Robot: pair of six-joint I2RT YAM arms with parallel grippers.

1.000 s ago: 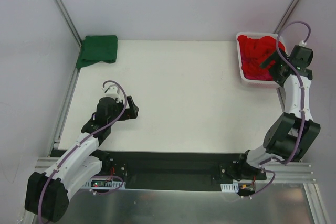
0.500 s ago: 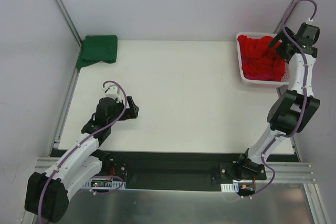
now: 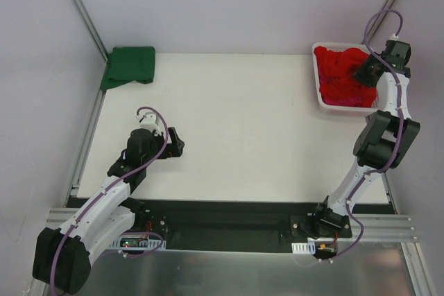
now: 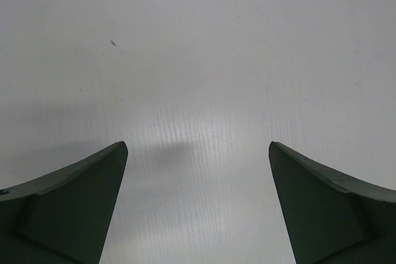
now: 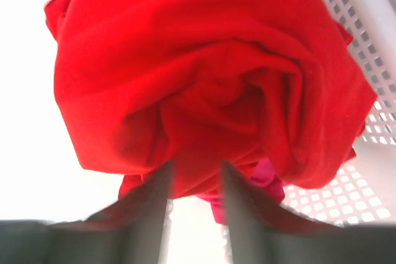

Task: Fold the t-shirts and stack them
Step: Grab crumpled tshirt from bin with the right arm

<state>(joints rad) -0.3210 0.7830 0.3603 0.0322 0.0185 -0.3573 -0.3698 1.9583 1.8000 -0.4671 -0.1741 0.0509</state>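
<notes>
Right gripper (image 5: 196, 166) meets the right-hand part of the red t-shirt (image 5: 185, 72), heaped in the basket (image 5: 365, 23) at the top view's upper right, with jaws narrowed about a fold, pinched or not I cannot tell, and the left gripper (image 3: 176, 141), spread wide, sits far off at lower left

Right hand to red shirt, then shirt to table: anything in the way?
Nothing between right hand and red shirt: its fingers straddle a fold. Toward the table, only the basket wall; pink shirt lies underneath.
</notes>
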